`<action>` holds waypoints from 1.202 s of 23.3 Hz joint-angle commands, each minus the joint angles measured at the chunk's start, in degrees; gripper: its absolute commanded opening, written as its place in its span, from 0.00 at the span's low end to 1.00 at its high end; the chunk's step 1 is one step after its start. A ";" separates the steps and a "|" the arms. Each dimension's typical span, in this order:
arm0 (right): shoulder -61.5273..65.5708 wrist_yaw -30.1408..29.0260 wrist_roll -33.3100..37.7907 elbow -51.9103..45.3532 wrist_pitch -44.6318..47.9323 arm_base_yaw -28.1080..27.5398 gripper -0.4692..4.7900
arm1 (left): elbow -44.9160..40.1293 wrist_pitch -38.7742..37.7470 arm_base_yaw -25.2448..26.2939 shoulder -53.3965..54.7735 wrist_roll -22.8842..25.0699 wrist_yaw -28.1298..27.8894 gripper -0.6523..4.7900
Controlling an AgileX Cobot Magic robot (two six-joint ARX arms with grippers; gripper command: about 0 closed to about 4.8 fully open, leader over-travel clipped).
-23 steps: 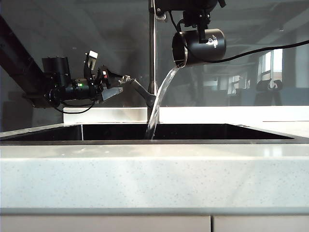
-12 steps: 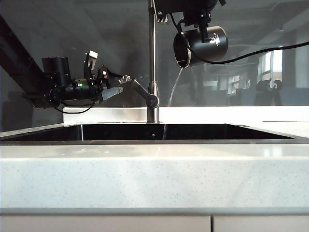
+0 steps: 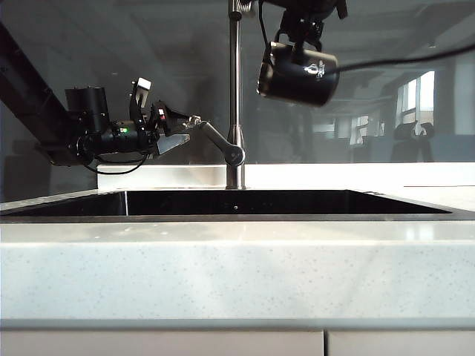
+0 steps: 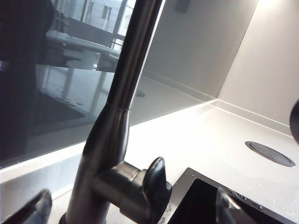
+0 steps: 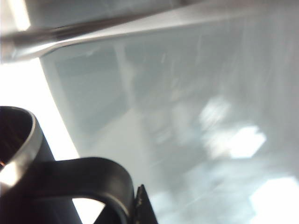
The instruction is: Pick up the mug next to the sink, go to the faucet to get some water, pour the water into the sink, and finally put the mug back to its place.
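Exterior view: the matte black cylindrical mug (image 3: 298,73) hangs at the upper centre-right of the frame, lying on its side and slightly tilted, mouth toward the left, white logo facing the camera. No water is seen leaving it. The right gripper (image 3: 300,33) comes down from the top edge and is clamped on the mug's handle side; its jaws are nearly closed. In the right wrist view the mug's steel rim and black loop handle (image 5: 88,179) fill the lower left corner, with one dark fingertip (image 5: 141,207) touching the handle.

The mug hangs above the wide rectangular sink with dark interior and thin metal rim (image 3: 223,216), which spans the middle of the frame, set into a pale speckled countertop (image 3: 237,267).

The tall slim brushed-steel faucet (image 3: 235,96) rises just left of the mug, apart from it. Its angled lever handle (image 3: 215,141) points left toward the left gripper (image 3: 178,132), at mid-left, whose jaws stand fully apart and hold nothing. The left wrist view shows the faucet base (image 4: 110,154) between the two spread fingertips (image 4: 35,210).
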 commanded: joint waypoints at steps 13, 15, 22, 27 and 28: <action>-6.91 -9.99 69.83 -20.72 20.17 -10.49 0.09 | 0.22 0.15 0.11 -0.37 -0.11 0.42 1.00; -9.25 -9.97 73.79 -28.48 27.82 -13.07 0.09 | 0.22 0.13 0.11 -0.37 -0.11 0.39 1.00; -12.44 -9.51 78.40 -43.50 39.04 -21.55 0.09 | 0.22 0.09 0.09 -0.37 -0.11 0.39 1.00; -12.52 -9.55 78.36 -50.36 47.06 -26.34 0.09 | 0.22 0.09 0.09 -0.37 -0.09 0.39 1.00; -12.50 -9.57 78.29 -50.97 47.15 -27.04 0.09 | 0.22 0.09 0.09 -0.37 -0.09 0.39 1.00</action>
